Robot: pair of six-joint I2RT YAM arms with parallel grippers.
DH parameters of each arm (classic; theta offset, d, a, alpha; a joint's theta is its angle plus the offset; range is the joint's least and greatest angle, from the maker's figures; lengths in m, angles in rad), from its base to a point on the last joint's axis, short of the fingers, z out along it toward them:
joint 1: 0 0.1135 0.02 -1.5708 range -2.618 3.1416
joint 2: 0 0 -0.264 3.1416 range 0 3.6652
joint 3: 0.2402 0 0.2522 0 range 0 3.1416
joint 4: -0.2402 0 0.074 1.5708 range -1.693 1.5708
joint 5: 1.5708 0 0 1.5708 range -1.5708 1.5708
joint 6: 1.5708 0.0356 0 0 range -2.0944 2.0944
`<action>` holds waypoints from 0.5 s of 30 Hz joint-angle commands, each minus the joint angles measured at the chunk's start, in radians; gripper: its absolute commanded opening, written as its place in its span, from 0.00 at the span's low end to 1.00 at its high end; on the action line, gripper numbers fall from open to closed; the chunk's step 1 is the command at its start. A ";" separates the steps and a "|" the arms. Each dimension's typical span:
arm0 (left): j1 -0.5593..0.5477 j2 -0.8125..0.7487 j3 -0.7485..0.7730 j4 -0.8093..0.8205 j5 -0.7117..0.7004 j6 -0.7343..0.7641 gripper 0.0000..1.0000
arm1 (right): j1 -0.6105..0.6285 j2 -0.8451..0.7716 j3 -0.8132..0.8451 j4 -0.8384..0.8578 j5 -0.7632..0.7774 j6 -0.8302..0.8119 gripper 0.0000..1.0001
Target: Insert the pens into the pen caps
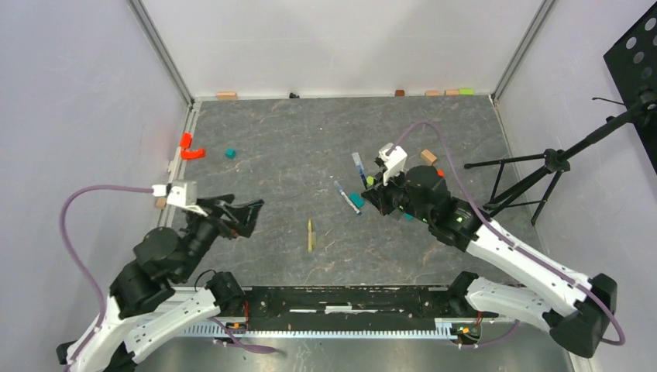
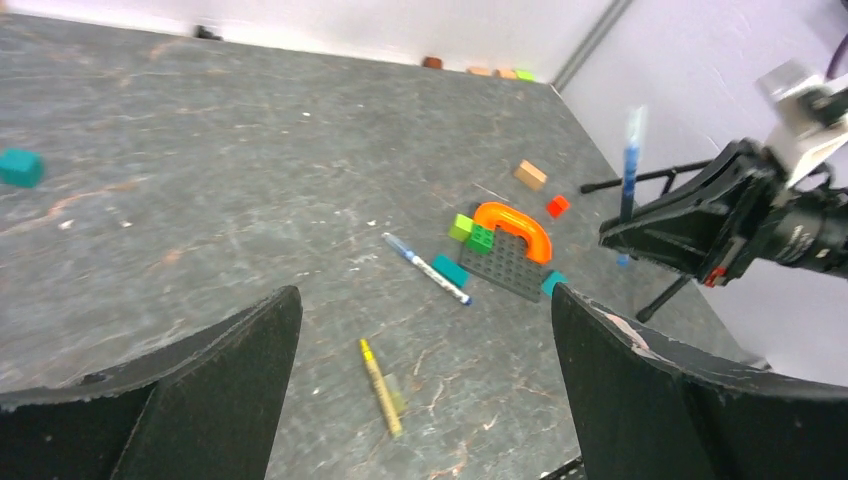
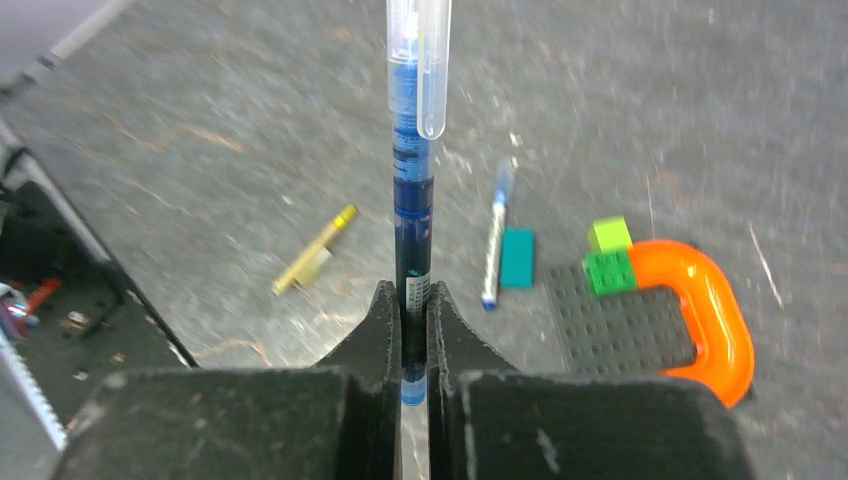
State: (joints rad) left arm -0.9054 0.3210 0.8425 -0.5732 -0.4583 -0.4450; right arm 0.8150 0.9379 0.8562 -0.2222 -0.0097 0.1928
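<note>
My right claw [image 3: 412, 296] is clenched on one blue pen [image 3: 412, 200], pinching its lower barrel so that it stands upright above the tabletop [image 1: 294, 139]. One clear cap [image 3: 420, 60] sits over the pen's upper end. My left claw [image 2: 425, 300] is spread wide with nothing between its fingers, and it hangs well to the left of the grey studded plate [image 3: 610, 335].

I count three pens. Besides the held one, two lie flat on the tabletop. One white pen [image 3: 495, 235] with blue ends lies near the plate's left side. One yellow pen [image 3: 315, 250] lies farther left of the plate and nearer my bases. One small pale piece [image 2: 397, 393] lies against the yellow pen, and I cannot tell whether it is a cap.

One orange arch [image 3: 705, 310] stands on the plate. Two green bricks [image 3: 608, 272] sit at the arch's end, a darker one and a lime one, touching each other. One teal block [image 3: 517, 258] lies between the white pen and the plate, just beside both. One tan block [image 2: 530, 175] and one small red block [image 2: 557, 206] lie beyond the plate, toward the back wall. One teal cube [image 1: 230, 153] lies well apart from the plate, far to its left.
</note>
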 commanded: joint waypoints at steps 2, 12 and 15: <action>0.000 -0.099 0.040 -0.236 -0.119 0.032 0.99 | -0.003 0.079 0.018 -0.082 0.100 0.014 0.00; -0.001 -0.158 -0.006 -0.250 -0.142 0.026 0.99 | 0.042 0.363 0.013 -0.127 0.159 0.090 0.00; -0.001 -0.175 -0.010 -0.252 -0.140 0.022 0.99 | 0.069 0.431 0.021 -0.124 0.192 0.095 0.00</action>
State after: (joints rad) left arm -0.9054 0.1688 0.8371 -0.8154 -0.5755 -0.4301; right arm 0.8509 1.3163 0.8555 -0.3431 0.1173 0.2623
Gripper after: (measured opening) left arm 0.991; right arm 0.051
